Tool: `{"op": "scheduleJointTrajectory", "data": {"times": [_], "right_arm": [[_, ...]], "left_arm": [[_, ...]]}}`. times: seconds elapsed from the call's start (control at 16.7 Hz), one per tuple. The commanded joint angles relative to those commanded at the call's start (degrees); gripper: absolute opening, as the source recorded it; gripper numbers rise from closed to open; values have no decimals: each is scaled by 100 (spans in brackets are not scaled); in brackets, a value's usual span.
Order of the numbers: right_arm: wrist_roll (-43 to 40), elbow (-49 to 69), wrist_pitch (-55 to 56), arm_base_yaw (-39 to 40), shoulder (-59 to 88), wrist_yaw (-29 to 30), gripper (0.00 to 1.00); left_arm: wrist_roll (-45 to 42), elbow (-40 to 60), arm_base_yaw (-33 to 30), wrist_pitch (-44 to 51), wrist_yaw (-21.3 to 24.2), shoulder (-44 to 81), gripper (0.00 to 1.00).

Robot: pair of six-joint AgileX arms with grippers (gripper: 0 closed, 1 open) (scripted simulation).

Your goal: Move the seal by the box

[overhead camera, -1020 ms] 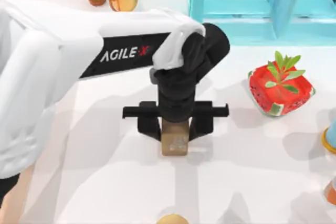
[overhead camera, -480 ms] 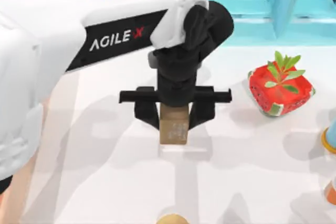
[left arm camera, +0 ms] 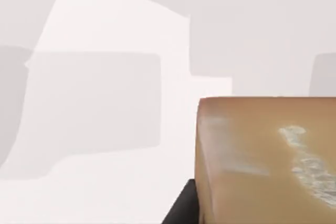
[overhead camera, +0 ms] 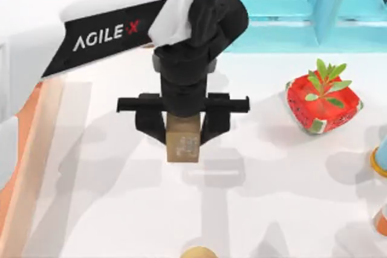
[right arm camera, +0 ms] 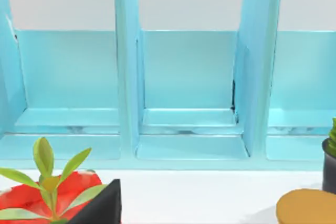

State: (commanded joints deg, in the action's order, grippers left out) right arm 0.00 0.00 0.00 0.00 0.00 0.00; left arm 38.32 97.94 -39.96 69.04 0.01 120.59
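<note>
Top view: nearest, a round yellowish object (overhead camera: 198, 252) sits at the white desk's (overhead camera: 272, 185) front edge. Beyond it, the left hand (overhead camera: 182, 131) grips the small tan-brown rectangular seal (overhead camera: 183, 143) with whitish markings, its shadow on the desk just past the round object. Left of the seal lies the rim of the light orange-tan wooden box (overhead camera: 27, 167). Right of the seal stands a red watermelon-patterned planter (overhead camera: 322, 104); behind, a turquoise shelf (overhead camera: 284, 4). The right hand's (right arm camera: 102, 205) fingers cannot be judged.

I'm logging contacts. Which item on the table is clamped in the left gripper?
The seal, the small tan block with whitish markings, sits between the left gripper fingers; the watermelon-patterned planter stands apart at the table's right.
</note>
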Motion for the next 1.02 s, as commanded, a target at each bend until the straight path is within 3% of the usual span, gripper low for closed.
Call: {"op": "scheduleJointTrajectory", "data": {"times": [0.6, 1.02], "right_arm": [[0, 0, 0, 0, 0, 0, 100], [0, 0, 0, 0, 0, 0, 100]], "left_arm": [[-1231, -2469, 1279, 801, -8, -3624, 0], [-1628, -3009, 1695, 1036, -3, -4221, 0]]}}
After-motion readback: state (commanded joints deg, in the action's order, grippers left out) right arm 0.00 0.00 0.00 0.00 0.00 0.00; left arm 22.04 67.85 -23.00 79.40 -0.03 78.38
